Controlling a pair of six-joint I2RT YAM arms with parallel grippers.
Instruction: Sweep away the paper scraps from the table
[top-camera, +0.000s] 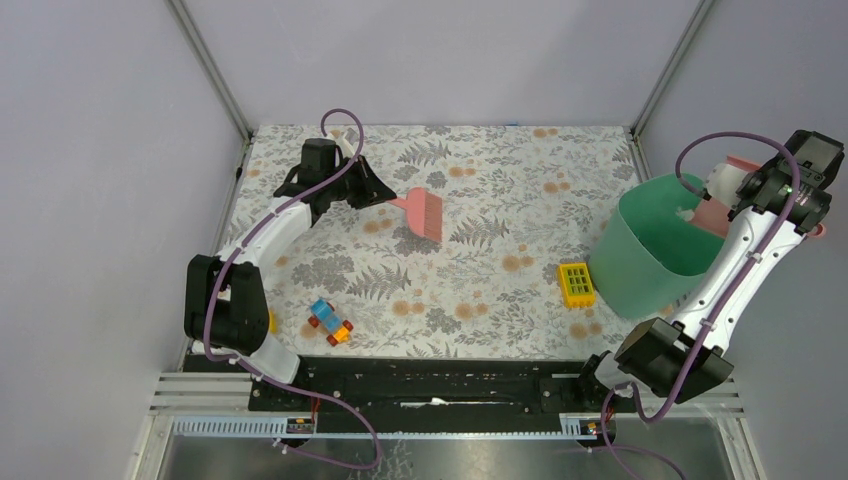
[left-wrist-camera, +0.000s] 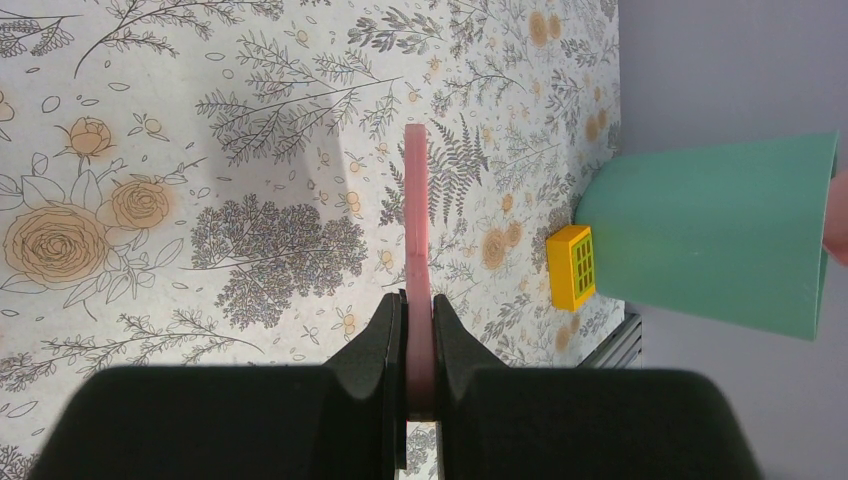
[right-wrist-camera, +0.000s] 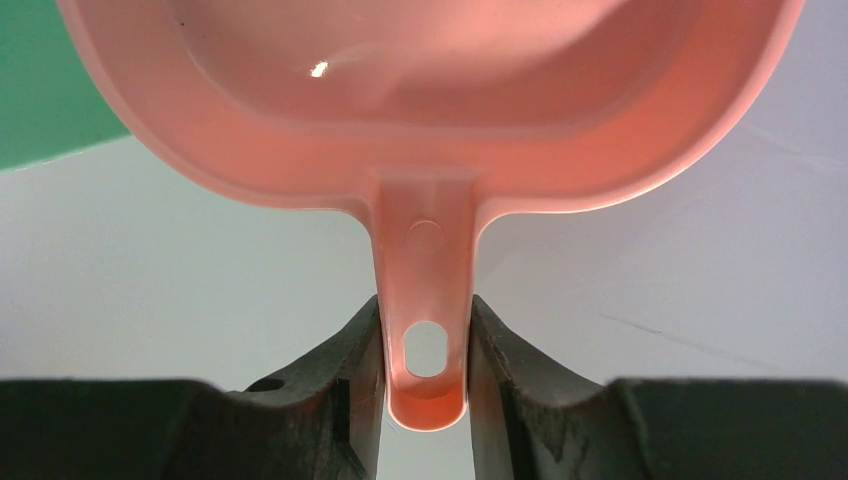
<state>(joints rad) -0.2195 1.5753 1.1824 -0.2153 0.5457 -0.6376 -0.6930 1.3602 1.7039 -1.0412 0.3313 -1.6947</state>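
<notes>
On the table (top-camera: 500, 160), my left gripper (top-camera: 372, 192) is shut on the handle of a pink brush (top-camera: 422, 212) whose bristle head is held above the cloth at the back left. In the left wrist view the brush (left-wrist-camera: 416, 210) runs edge-on from between the gripper's (left-wrist-camera: 418, 305) fingers. My right gripper (top-camera: 722, 195) is shut on the handle of the pink dustpan (top-camera: 712, 216), held tilted over the mouth of a green bin (top-camera: 640, 262). In the right wrist view the dustpan (right-wrist-camera: 430, 110) fills the top and its handle sits between that gripper's (right-wrist-camera: 427, 325) fingers. No paper scraps show on the table.
A yellow grid-topped block (top-camera: 576, 284) stands against the green bin's left side, and shows beside the bin (left-wrist-camera: 720, 230) as the block (left-wrist-camera: 572, 266) in the left wrist view. Colourful toy bricks (top-camera: 330, 322) lie near the front left. Grey walls close in the table.
</notes>
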